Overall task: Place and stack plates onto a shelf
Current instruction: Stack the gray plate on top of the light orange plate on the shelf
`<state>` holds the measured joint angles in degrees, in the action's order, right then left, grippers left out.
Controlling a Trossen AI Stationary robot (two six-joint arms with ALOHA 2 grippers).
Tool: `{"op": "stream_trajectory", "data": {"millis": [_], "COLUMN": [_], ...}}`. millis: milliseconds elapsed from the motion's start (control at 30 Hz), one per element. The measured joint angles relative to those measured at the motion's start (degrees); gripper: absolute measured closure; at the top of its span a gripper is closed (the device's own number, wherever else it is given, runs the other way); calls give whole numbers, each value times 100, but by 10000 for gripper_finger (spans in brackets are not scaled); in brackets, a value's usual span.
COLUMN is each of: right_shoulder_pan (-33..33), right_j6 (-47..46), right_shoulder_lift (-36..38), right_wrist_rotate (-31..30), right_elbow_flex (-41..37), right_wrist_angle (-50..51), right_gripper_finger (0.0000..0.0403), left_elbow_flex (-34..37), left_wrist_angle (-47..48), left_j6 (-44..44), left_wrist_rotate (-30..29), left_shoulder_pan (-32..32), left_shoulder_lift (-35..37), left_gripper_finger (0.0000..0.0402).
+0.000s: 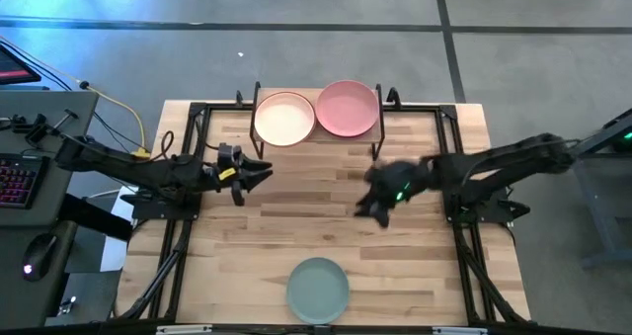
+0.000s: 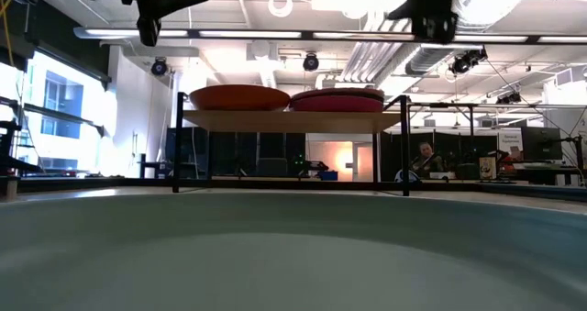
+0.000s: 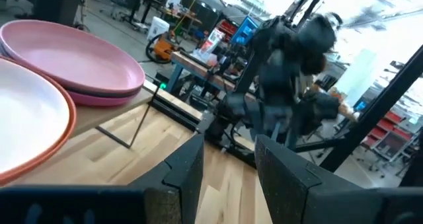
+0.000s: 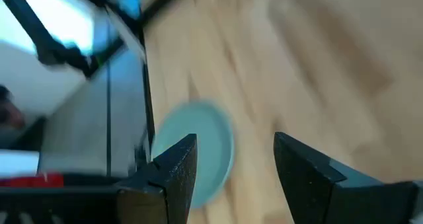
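Observation:
The shelf [image 1: 318, 141] stands at the table's far edge and carries two stacks. On its left, a cream peach plate [image 1: 284, 119] lies on a terracotta orange plate [image 2: 238, 97]. On its right, a salmon pink plate [image 1: 348, 108] lies over a magenta plate [image 2: 337, 102]. A dark grey plate's edge shows between these two. A pale teal plate [image 1: 318, 289] lies flat near the table's near edge. My left gripper [image 1: 262, 173] hovers open, left of the table's middle, in front of the shelf. My right gripper [image 1: 371, 205] hovers open, right of the middle, with the teal plate [image 4: 205, 148] showing beyond its fingers.
Bare butcher-block tabletop [image 1: 316, 216] lies between the two grippers and between the shelf and the teal plate. Black frame rails [image 1: 183, 226] run along the table's left and right sides. A desk with a keyboard [image 1: 15, 182] stands off the table's left side.

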<state>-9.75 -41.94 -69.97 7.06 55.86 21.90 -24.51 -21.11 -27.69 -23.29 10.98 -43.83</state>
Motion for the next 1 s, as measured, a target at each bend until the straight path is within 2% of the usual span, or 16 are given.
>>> {"op": "stream_trajectory", "data": {"millis": [200, 333, 467, 567, 800, 900, 1000], "right_shoulder_pan": [-1031, -1660, -2000, -2046, -1889, -1811, -1787], "right_j6": [-1374, -2573, -3315, -3486, -3522, -3405, -3283], "right_shoulder_lift": [-1213, -1941, -2697, -3244, -4359, -4647, -4706], "right_wrist_rotate": [-335, -726, -739, -675, -678, -444, -206], "right_elbow_flex": [0, 35, 547, 1227, 2558, 2698, 2741], "right_wrist_angle": [-566, -1159, -752, -201, 1849, 1712, 1217], "right_gripper_finger": [222, 222, 222, 222, 222, 222, 222], "left_elbow_flex": [0, 0, 0, 0, 0, 0, 0], "left_wrist_angle": [35, 38, 37, 36, 38, 36, 47], "left_j6": [273, 809, 1240, 1272, 1188, 1004, 883], "left_wrist_rotate": [28, 256, 323, 323, 323, 347, 705], "left_shoulder_pan": [0, 0, 0, -2, -2, 0, -2], "left_shoulder_lift": [68, 68, 70, 70, 70, 70, 105], "left_gripper_finger": [278, 278, 278, 278, 278, 278, 278]}}
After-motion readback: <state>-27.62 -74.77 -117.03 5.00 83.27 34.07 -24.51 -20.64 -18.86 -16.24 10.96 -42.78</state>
